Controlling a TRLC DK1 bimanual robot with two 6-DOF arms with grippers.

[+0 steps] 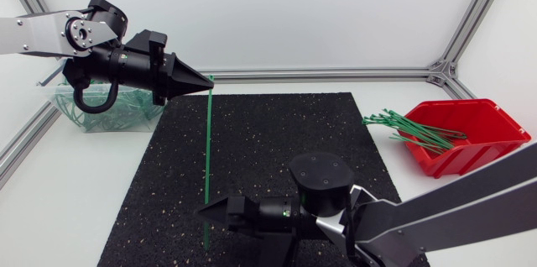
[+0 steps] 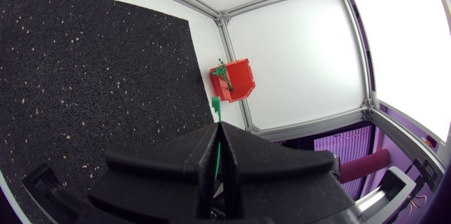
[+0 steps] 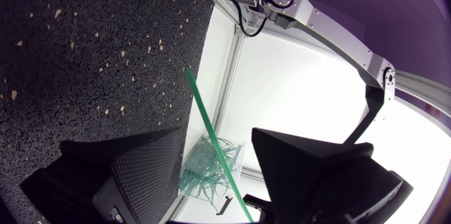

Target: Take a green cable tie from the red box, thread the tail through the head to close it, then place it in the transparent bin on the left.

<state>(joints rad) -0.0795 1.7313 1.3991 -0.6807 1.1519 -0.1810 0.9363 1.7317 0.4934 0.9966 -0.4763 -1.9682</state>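
While the green cable tie stretches straight across the black mat, left end effector clenches it near the head to steady that end | right end effector released, fingers straddling the tail, probably for threading | loop not yet closed

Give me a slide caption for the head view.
Left gripper shut on a green cable tie stretched across the black mat, right gripper near its other end.

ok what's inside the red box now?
Green cable ties, ends poking past the rim of the red box. The right arm passes close to its near edge.
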